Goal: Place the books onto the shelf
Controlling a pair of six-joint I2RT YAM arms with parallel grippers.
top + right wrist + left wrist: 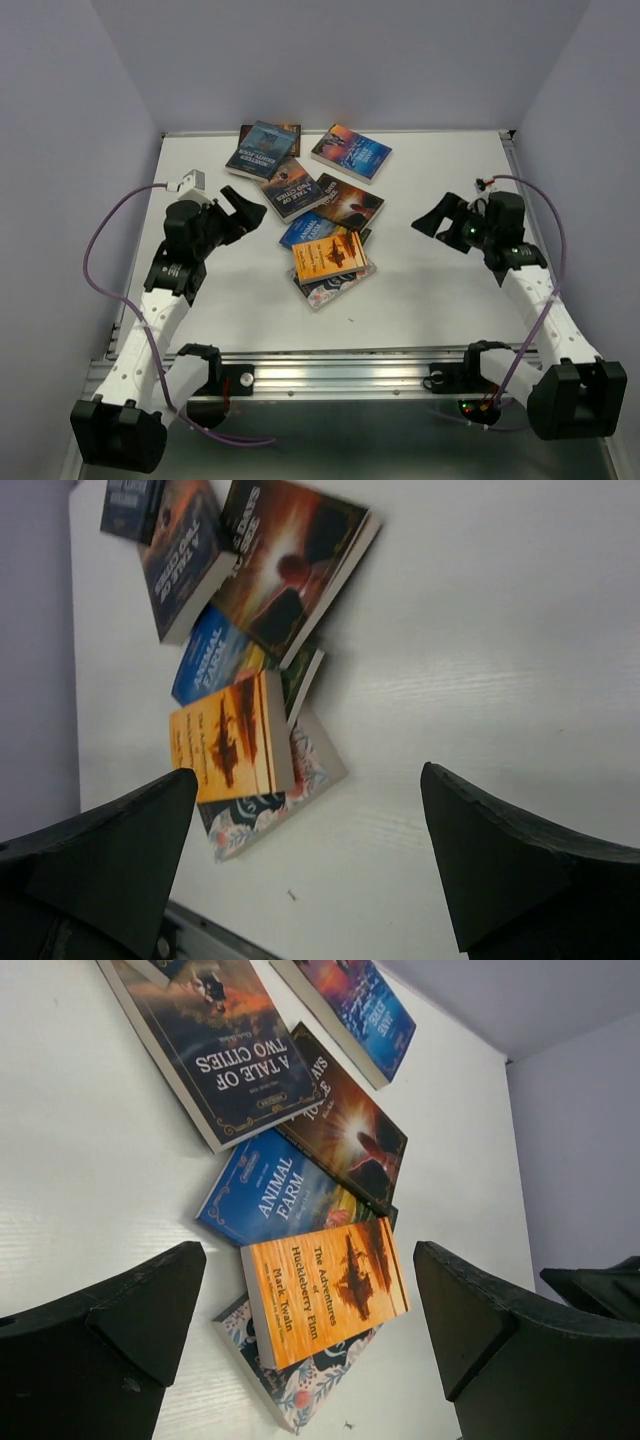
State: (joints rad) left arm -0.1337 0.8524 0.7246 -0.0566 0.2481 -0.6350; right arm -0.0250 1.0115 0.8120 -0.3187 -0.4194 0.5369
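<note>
One desk (430, 300), white, is entered first as the carrier of everything below. No shelf is seen in any view, so its place cannot be told.

About eight books (315, 200) are listed next. They lie flat and overlapping in a loose heap at the middle and far part of the desk, between the two arms. None is lifted yet.

Two claws are recorded: the left claw (243, 212) and the right claw (432, 220). Both are spread wide and empty, one on each side of the heap and apart from it.

Single items: the orange book (325, 1290) is found uppermost at the near end. It is laid across the floral book (285, 1395) and part of the blue book (262, 1200).

Handling note, offered as a judgement: the orange book is best taken first, since it is uncovered and framed between the left claw's jaws. A flat, glossy paperback is likely to slip, so an edge overhanging the book beneath should be sought. The pile under it should not be dragged.

Views compared: only from the top can the whole heap be counted and both arms placed. By the left wrist titles can best be read. Most plainly by the right wrist are the orange book's page edges and thickness shown.
</note>
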